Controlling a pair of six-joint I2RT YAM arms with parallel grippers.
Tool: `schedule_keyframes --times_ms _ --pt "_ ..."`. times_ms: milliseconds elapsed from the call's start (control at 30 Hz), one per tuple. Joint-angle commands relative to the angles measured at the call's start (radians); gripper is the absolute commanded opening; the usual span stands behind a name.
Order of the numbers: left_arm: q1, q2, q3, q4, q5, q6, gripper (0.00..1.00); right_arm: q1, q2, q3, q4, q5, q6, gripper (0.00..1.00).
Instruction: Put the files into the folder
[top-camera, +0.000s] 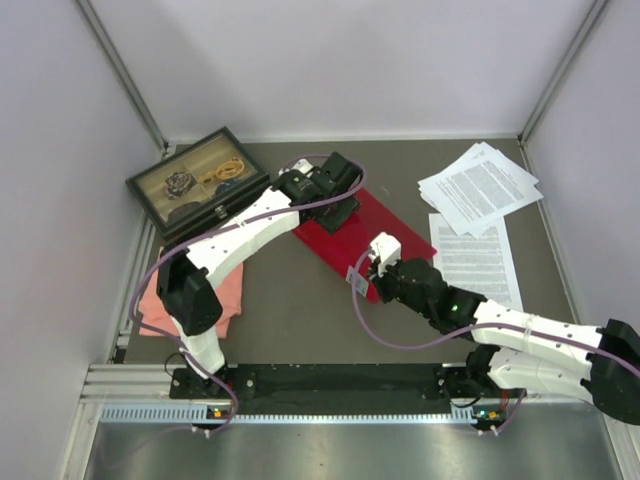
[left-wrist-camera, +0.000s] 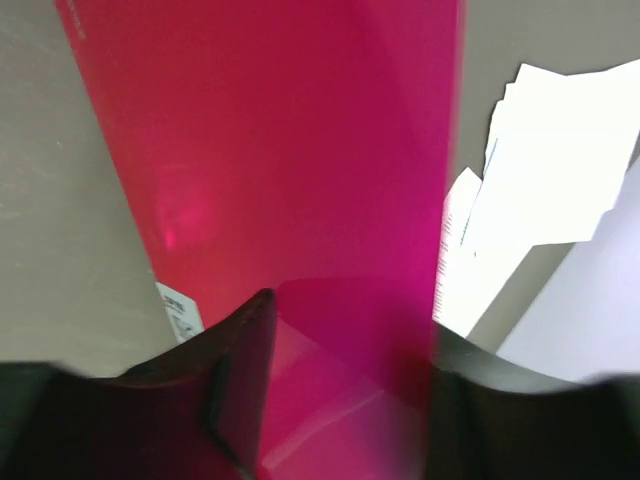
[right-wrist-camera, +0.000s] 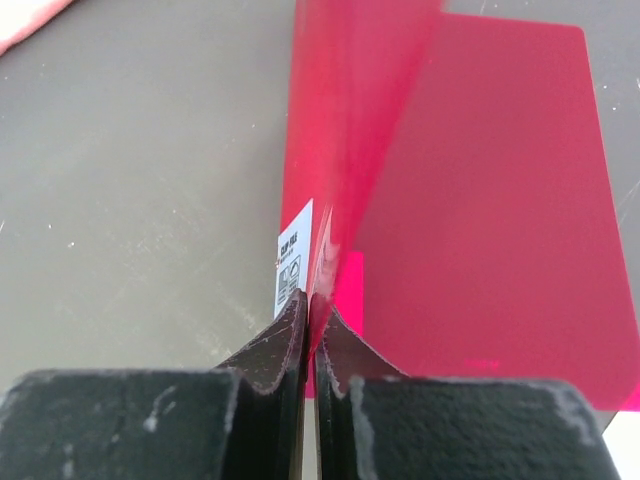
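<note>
Red and flat, the folder (top-camera: 390, 225) lies slantwise about the middle of the counter (top-camera: 300, 330), one corner pointing at the near edge. At that near corner the right gripper (top-camera: 372, 265) has its pincer squeezed narrow on the thin edge of the cover; in the right wrist view the two black fingers (right-wrist-camera: 275, 345) meet on the red sheet, and the cover stands lifted, tilted away from the lower leaf that lies flat on the grey top. A small white barcode label (right-wrist-camera: 293, 258) sits on the cover just beside the pinch. Toward the near left corner a salmon-pink cloth (top-camera: 228, 290) lies partly under the left arm. Farther back, the left gripper (top-camera: 335, 200) is at the folder's far left side; in its wrist view the fingers (left-wrist-camera: 240, 370) stand wide apart with glossy red surface between them. The files (top-camera: 478, 187), white sheets dense with black print, lie fanned near the far right corner, with one more sheet nearer along the right edge, right beside the folder. A dark glass-lidded box (top-camera: 195, 180) sits in the far left corner.
</note>
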Motion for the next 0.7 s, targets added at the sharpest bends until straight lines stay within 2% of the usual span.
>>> schedule_keyframes --times_ms 0,33,100,133,200,233,300,433,600,667 --pt "-0.014 -0.034 0.003 -0.142 -0.115 0.048 0.43 0.018 -0.006 0.003 0.031 -0.03 -0.016 0.06" --pt "-0.014 -0.047 -0.012 -0.143 -0.133 0.12 0.4 0.016 0.003 0.009 0.029 -0.036 -0.015 0.2" --pt "-0.014 -0.103 -0.084 -0.143 -0.156 0.18 0.32 0.016 0.004 0.012 0.034 -0.056 -0.002 0.34" --pt "-0.016 -0.129 -0.124 -0.127 -0.159 0.254 0.29 0.016 0.003 0.009 0.035 -0.073 -0.002 0.46" --pt "-0.014 -0.229 -0.277 -0.01 -0.138 0.343 0.19 0.016 -0.008 0.001 0.044 -0.108 0.013 0.57" --pt "-0.014 -0.266 -0.329 0.036 -0.109 0.412 0.13 0.016 -0.026 -0.005 0.052 -0.114 0.022 0.69" --pt "-0.014 -0.385 -0.46 0.13 -0.09 0.454 0.11 0.016 -0.045 -0.016 0.058 -0.128 0.034 0.75" --pt "-0.014 -0.569 -0.591 0.217 -0.063 0.585 0.12 0.015 -0.071 -0.022 0.069 -0.117 0.083 0.84" --pt "-0.014 -0.692 -0.638 0.136 -0.02 0.655 0.1 -0.017 -0.027 0.0 0.095 -0.211 0.154 0.85" --pt "-0.013 -0.714 -0.655 0.119 0.006 0.687 0.07 -0.022 0.004 0.058 0.046 -0.244 0.182 0.85"
